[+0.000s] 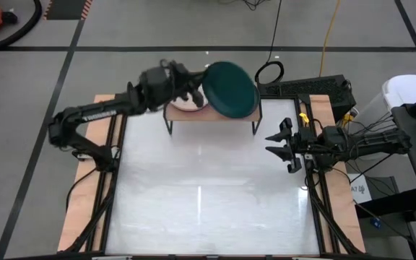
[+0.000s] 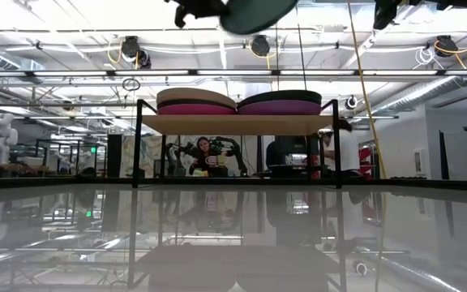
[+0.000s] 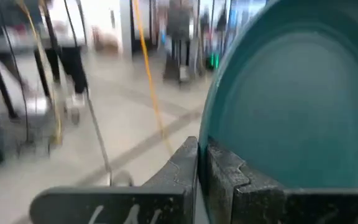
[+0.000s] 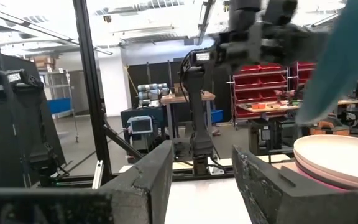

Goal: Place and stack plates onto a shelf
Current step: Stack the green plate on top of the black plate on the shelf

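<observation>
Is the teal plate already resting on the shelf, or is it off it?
Off it: the left gripper holds the teal plate in the air above the shelf, clear of both stacks.

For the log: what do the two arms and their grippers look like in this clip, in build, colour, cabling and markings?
Both arms are dark, near-black, jointed links. The left arm carries pale lettering along its forearm, too small to read. The left gripper has blocky, rough-textured dark fingers. The right gripper has two matching dark, angular fingers with a grainy matte surface. Loose black cables trail behind the right arm. No sleeves or covers show.
</observation>
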{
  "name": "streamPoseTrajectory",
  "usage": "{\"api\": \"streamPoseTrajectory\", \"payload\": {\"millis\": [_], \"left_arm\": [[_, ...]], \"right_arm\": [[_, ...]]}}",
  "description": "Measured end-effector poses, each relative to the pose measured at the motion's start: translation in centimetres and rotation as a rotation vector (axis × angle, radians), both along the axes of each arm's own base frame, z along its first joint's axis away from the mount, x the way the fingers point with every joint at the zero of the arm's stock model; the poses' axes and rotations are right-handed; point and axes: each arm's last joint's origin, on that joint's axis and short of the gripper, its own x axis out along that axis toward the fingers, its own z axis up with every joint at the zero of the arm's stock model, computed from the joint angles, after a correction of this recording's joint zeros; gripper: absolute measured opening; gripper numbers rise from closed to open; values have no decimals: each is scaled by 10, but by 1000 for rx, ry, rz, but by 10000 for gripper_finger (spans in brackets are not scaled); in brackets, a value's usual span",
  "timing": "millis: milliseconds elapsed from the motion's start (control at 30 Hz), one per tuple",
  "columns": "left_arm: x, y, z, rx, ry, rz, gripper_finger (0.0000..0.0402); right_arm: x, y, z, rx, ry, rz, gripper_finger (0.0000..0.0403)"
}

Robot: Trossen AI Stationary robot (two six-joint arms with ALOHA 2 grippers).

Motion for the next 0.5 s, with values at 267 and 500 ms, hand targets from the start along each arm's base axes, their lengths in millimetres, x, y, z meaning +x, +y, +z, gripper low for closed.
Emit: {"api": "streamPoseTrajectory", "payload": {"millis": [267, 500], "left_arm": [[33, 43, 8, -160, 251, -50, 21], [63, 81, -8, -283, 373, -69, 21]], "right_arm": [[1, -1, 0, -4, 3, -27, 146], [2, -1, -2, 17, 22, -23, 146]]}}
